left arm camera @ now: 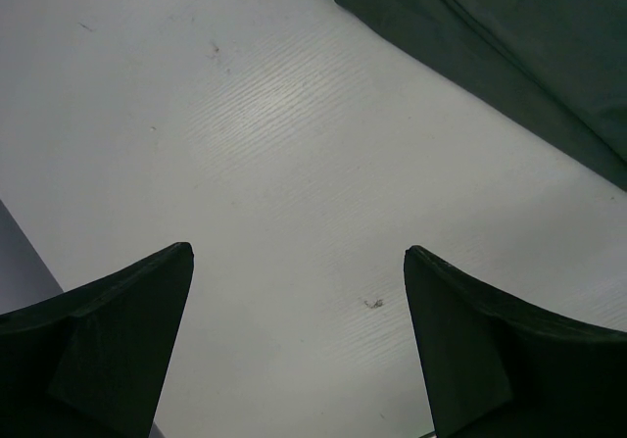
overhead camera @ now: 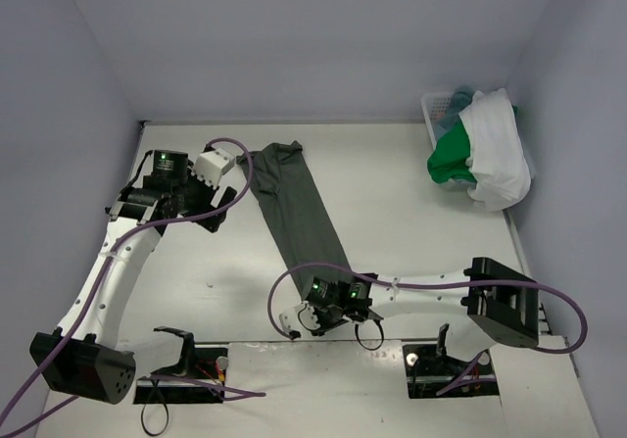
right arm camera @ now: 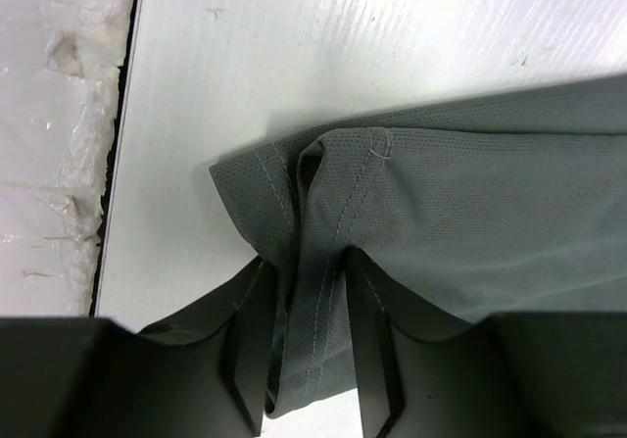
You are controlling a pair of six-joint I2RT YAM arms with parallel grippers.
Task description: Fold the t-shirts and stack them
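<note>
A dark grey-green t-shirt (overhead camera: 299, 208) lies as a long narrow folded strip, slanting from the far middle of the table toward the near middle. My right gripper (overhead camera: 331, 301) is shut on the strip's near hem; in the right wrist view the hemmed cloth (right arm camera: 411, 213) is pinched between the fingers (right arm camera: 250, 340). My left gripper (overhead camera: 217, 206) is open and empty, just left of the strip's far end; the left wrist view shows the shirt's edge (left arm camera: 509, 36) at the top right. White (overhead camera: 495, 149) and bright green (overhead camera: 451, 159) t-shirts hang out of the basket.
A white plastic lattice basket (overhead camera: 436, 105) stands at the far right against the wall. Walls close the table at the back and both sides. Purple cables loop over both arms. The table's near edge (right arm camera: 122, 144) runs just beyond the gripped hem.
</note>
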